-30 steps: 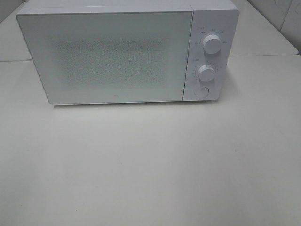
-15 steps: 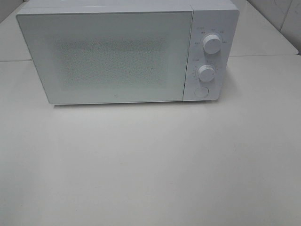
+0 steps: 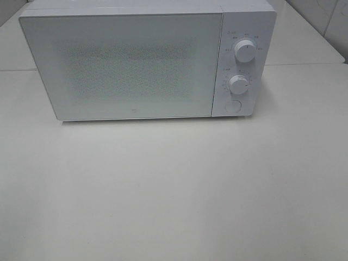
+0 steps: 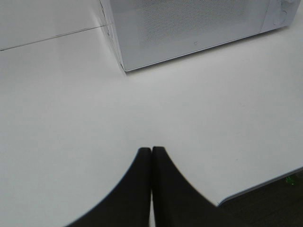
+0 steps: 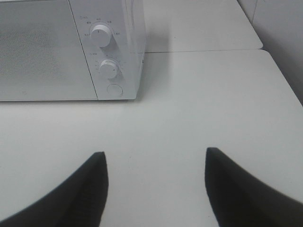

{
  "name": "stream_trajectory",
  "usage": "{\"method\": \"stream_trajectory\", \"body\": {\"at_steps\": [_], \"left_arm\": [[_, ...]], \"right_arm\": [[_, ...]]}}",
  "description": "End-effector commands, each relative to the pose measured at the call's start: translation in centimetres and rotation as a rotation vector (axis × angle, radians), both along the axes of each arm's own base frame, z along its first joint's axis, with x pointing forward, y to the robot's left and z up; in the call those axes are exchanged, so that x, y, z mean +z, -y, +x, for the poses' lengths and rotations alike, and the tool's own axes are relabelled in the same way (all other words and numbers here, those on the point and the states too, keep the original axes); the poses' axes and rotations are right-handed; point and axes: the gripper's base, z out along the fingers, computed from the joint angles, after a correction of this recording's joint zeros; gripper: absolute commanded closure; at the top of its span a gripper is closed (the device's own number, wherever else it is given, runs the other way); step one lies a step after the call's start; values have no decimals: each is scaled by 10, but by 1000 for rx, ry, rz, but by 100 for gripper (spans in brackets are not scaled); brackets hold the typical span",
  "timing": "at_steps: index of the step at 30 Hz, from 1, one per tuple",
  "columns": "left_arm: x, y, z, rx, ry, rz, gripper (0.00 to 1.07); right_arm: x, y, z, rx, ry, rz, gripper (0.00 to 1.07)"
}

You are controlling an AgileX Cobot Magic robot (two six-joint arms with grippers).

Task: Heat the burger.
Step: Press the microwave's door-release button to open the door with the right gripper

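The burger is out of view in every frame. A white microwave (image 3: 147, 60) stands at the back of the table with its door shut; it also shows in the left wrist view, microwave (image 4: 189, 28), and the right wrist view, microwave (image 5: 66, 52). My left gripper (image 4: 151, 153) is shut with its black fingers pressed together and nothing between them, above the table in front of the microwave's left corner. My right gripper (image 5: 154, 158) stands open and holds nothing, over the table before the control panel. Neither gripper appears in the exterior high view.
The microwave's panel carries two round knobs (image 3: 243, 51) (image 3: 238, 85) and a round button (image 3: 233, 106). The white table (image 3: 174, 190) stretches in front; its near edge (image 4: 265, 184) shows in the left wrist view and its right edge (image 5: 279, 71) in the right wrist view.
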Motion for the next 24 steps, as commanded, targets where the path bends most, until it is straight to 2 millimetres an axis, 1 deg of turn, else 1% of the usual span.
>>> {"method": "stream_trajectory", "body": {"at_steps": [1,9,12,13,14,16,17,18,19,20,22,23,24], "left_arm": [[1,-1,-2,6,31,-9,106],[1,-1,-2,6,31,-9,106],[1,-1,-2,6,31,-9,106],[1,-1,-2,6,31,-9,106],[1,-1,-2,6,31,-9,106],[1,-1,-2,6,31,-9,106],[1,-1,-2,6,31,-9,106],[1,-1,-2,6,31,-9,106],[1,-1,-2,6,31,-9,106],[1,-1,-2,6,31,-9,106],[1,-1,-2,6,31,-9,106],[1,-1,-2,6,31,-9,106],[1,-1,-2,6,31,-9,106]], "right_arm": [[0,0,-4,5,36,5,51],[2,0,-3,5,54,6,50],[6,-1,2,6,73,5,49],[8,-2,8,5,62,6,48],[8,-2,8,5,62,6,48],[11,-3,22,4,31,5,48],[11,-3,22,4,31,5,48],[13,-4,34,4,10,3,48],[14,-5,40,4,2,2,48],[14,-5,40,4,2,2,48],[17,-7,62,2,-14,0,48],[17,-7,62,2,-14,0,48],[17,-7,68,0,-18,-8,48]]}}
